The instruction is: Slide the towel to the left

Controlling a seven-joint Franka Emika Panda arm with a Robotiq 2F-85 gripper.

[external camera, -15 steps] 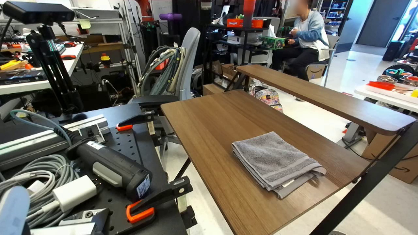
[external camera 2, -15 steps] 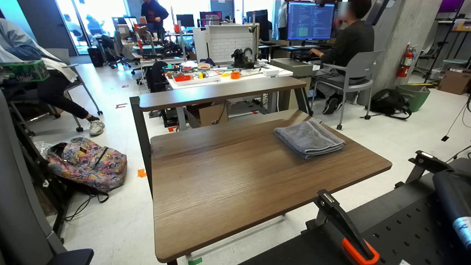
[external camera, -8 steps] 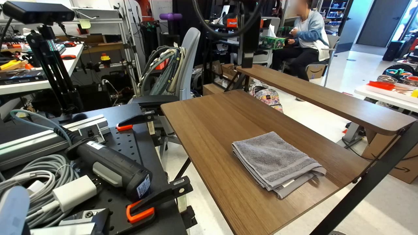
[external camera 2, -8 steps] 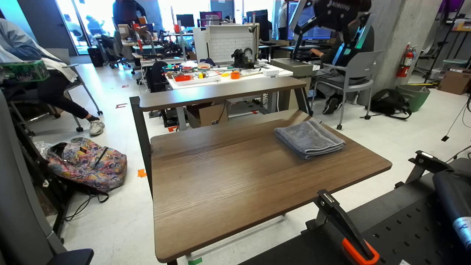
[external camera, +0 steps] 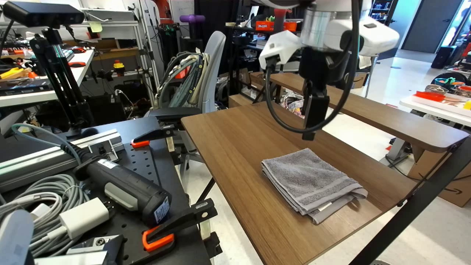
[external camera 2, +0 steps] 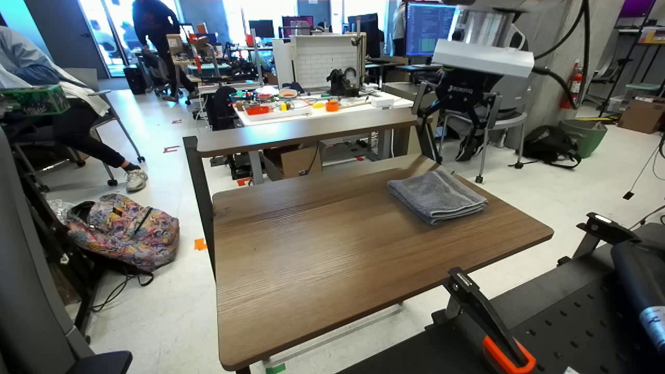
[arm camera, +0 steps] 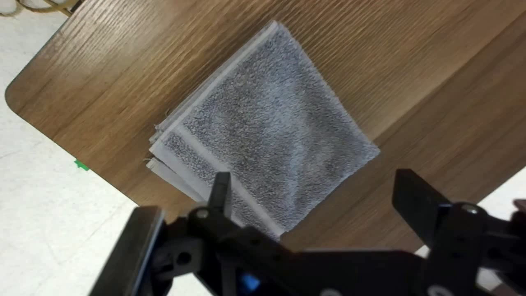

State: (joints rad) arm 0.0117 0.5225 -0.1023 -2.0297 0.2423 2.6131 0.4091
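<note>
Brown and wood-grained, the surface [arm camera: 444, 49] stretches below me. My claw [arm camera: 314, 185] hangs above it, fingers spread wide. Folded flat, the gray towel [arm camera: 267, 115] lies near a short edge, between that edge's two corners. Along one long edge runs a raised shelf [external camera 2: 311, 128], and beyond it I see a lit monitor [external camera 2: 427, 28].
</note>
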